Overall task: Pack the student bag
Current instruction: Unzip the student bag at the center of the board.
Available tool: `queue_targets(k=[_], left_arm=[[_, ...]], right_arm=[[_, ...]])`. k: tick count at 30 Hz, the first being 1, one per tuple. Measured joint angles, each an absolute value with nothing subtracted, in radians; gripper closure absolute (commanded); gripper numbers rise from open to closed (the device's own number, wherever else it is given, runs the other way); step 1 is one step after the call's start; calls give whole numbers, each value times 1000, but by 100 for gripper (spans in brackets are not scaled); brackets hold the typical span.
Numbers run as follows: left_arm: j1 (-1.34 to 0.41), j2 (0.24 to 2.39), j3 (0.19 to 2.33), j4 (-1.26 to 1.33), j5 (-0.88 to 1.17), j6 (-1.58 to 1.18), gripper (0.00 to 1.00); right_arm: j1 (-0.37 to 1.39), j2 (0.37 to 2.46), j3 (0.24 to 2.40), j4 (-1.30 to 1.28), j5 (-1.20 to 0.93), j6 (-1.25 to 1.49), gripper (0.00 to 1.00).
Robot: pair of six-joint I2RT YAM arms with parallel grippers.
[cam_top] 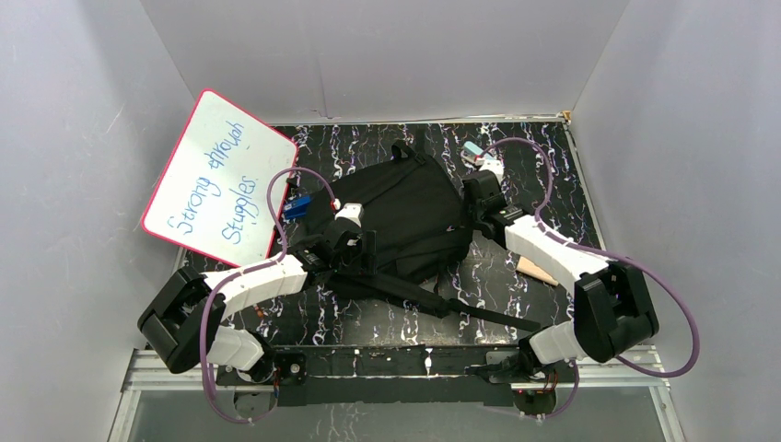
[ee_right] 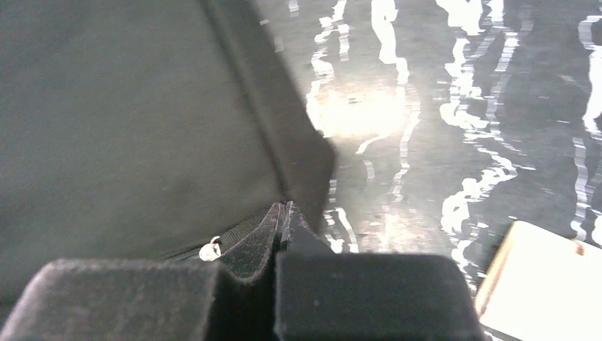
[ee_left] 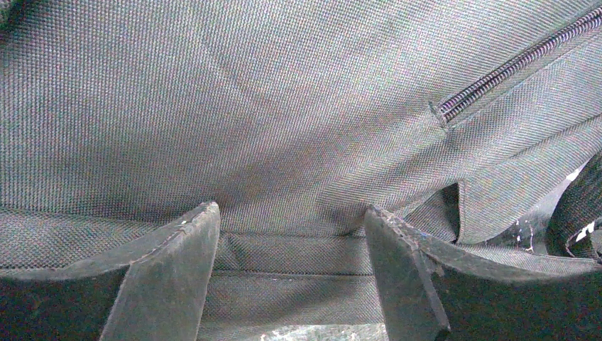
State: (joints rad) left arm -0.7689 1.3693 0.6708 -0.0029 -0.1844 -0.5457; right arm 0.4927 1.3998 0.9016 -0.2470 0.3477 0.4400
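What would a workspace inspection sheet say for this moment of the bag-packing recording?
Surface: black marbled tabletop, glossy.
Job's things: black backpack lying mid-table, one strap trailing toward the near edge.
Clutter: whiteboard with handwriting, leaning at the left wall; small blue item at the bag's left side; tan flat item by the right arm.
Grippers: left gripper open, close against the bag's fabric; right gripper shut at the bag's edge, hold on the fabric unclear.
Cables: purple cables looping off both arms.
Surroundings: plain pale walls on three sides.
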Motion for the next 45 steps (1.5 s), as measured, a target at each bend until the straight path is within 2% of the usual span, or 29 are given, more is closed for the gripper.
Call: queue_targets(k=[9, 10, 14, 15, 24, 30, 37, 45], left_arm=[[-776, 1369, 674, -5, -180, -546, 28], [-776, 1369, 676, -6, -179, -546, 28], [-776, 1369, 687, -16, -179, -546, 28], [-776, 1369, 690, -23, -180, -545, 28], [-775, 1367, 809, -112, -197, -500, 25], [-775, 1386, 947, -120, -203, -395, 21], [-775, 1558, 1095, -89, -179, -221, 20], [-821, 1705, 1155, -36, -160, -27, 20]], right_arm=[[446, 1396, 915, -291, 466, 428, 100], [445, 1396, 918, -292, 472, 424, 97], [442, 1396, 926, -299, 477, 418, 66], [438, 1393, 926, -299, 489, 410, 62], [412, 1269, 928, -363, 438, 423, 40], [413, 1218, 926, -397, 295, 488, 35], [413, 1218, 857, -387, 86, 568, 34], [413, 1272, 780, -364, 88, 613, 33]])
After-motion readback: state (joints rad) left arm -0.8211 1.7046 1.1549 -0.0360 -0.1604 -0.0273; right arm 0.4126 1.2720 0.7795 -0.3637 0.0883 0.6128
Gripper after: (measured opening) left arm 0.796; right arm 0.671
